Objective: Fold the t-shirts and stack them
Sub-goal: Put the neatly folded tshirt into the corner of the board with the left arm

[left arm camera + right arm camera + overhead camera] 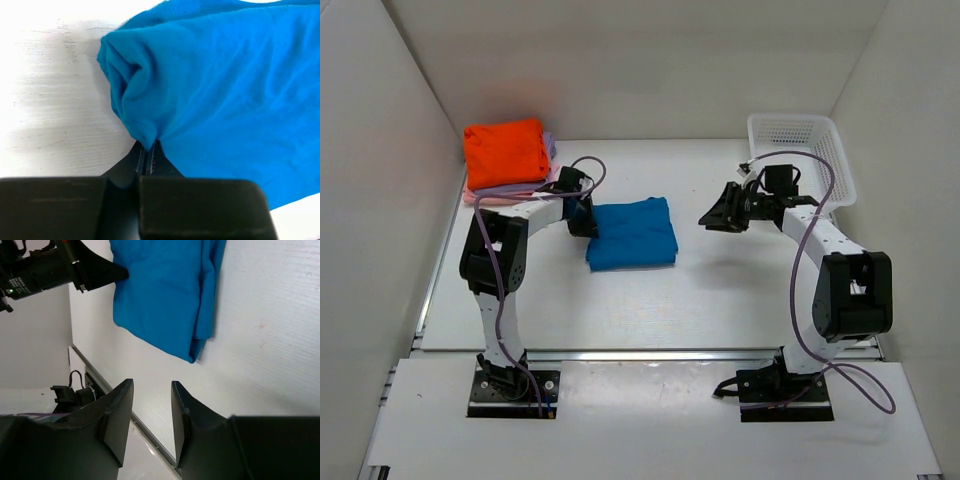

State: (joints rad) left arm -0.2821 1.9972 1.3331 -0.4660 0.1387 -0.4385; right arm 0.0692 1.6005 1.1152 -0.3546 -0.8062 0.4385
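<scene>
Item: blue t-shirt (632, 234), folded. Its left edge is pinched in the closed left gripper (582, 222). The orange-topped stack (505, 152) is found behind-left, nearest this arm. The right gripper (712, 217) is held half-open, empty.

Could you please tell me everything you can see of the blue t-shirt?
The blue t-shirt is plain, bright blue soft cloth. It is folded into a rough rectangle with layered edges and lies flat on the white table between the two arms. The edge nearest the left arm is bunched up where the left gripper, jaws shut, pinches it. Nothing else touches it.
</scene>
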